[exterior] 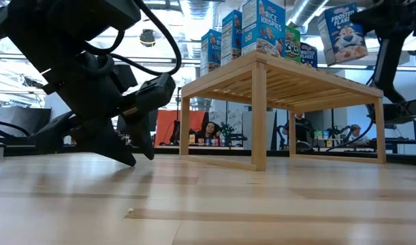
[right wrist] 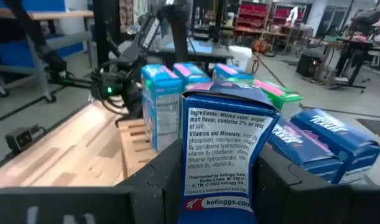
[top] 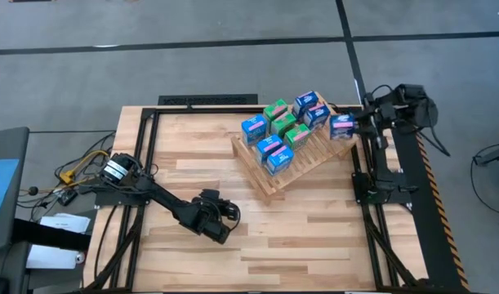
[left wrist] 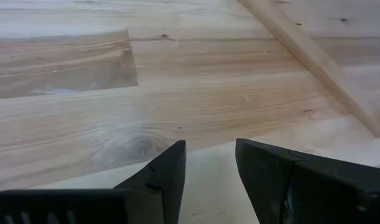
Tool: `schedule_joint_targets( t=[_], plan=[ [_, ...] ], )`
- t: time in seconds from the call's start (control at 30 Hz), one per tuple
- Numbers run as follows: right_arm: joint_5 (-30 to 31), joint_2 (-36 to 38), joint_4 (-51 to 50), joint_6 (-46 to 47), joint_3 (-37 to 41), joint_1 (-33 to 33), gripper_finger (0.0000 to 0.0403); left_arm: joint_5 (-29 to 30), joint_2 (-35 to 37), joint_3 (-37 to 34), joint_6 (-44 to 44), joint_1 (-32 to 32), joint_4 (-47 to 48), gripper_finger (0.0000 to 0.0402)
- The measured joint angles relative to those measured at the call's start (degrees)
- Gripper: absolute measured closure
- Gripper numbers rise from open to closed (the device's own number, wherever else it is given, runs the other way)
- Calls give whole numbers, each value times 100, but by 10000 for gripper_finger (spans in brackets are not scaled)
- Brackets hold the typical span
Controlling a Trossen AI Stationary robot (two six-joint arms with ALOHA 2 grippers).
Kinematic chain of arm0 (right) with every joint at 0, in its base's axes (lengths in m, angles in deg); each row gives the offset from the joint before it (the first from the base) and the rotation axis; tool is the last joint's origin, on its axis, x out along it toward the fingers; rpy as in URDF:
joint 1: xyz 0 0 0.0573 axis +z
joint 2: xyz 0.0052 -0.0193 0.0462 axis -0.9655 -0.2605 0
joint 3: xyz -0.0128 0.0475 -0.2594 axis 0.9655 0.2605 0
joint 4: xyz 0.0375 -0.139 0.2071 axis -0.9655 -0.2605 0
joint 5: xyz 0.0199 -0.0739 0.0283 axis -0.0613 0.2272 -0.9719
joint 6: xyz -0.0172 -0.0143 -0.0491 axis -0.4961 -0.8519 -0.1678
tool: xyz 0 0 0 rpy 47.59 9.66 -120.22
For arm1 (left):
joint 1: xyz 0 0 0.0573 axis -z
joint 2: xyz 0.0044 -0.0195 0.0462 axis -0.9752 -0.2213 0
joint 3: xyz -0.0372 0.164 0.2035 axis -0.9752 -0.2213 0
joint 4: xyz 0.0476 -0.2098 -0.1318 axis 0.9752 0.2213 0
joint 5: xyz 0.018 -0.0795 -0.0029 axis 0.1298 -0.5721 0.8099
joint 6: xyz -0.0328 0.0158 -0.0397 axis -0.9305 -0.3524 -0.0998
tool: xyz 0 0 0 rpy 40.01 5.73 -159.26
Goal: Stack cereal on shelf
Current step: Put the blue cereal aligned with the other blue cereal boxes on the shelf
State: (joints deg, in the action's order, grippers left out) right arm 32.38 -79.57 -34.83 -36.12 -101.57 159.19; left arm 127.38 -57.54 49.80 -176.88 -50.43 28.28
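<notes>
The slatted wooden shelf stands on its legs on the table's far right part. Several blue and green cereal boxes stand upright on its slats; in the right wrist view these boxes show beyond the held one. My right gripper is beside the shelf's right end, shut on a blue cereal box. My left gripper is open, low over the bare planks left of the shelf, fingers slanting down. My right gripper pinches the blue box between its two fingers, one on each broad face, with the narrow ingredients panel facing the wrist camera. The fingers come level from the table's right side. The box is lifted clear and tilted, above the shelf's right end.
Black frame rails run along the table's edges, and cables lie off its left side. Open plank tabletop stretches near of the shelf. A shelf leg stands nearest in the low view; people sit in the room behind.
</notes>
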Motion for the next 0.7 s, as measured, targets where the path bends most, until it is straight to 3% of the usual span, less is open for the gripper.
schedule_joint_targets(
  t=[0.5, 0.7],
  plan=[
    [120, 0, -13, 565, 450, -50, 243, 133, 0, 0, 115, 2, -26, 271],
    [597, 0, -12, 1338, 508, -53, 243, 151, 0, 0, 116, 4, -33, 271]
  ],
)
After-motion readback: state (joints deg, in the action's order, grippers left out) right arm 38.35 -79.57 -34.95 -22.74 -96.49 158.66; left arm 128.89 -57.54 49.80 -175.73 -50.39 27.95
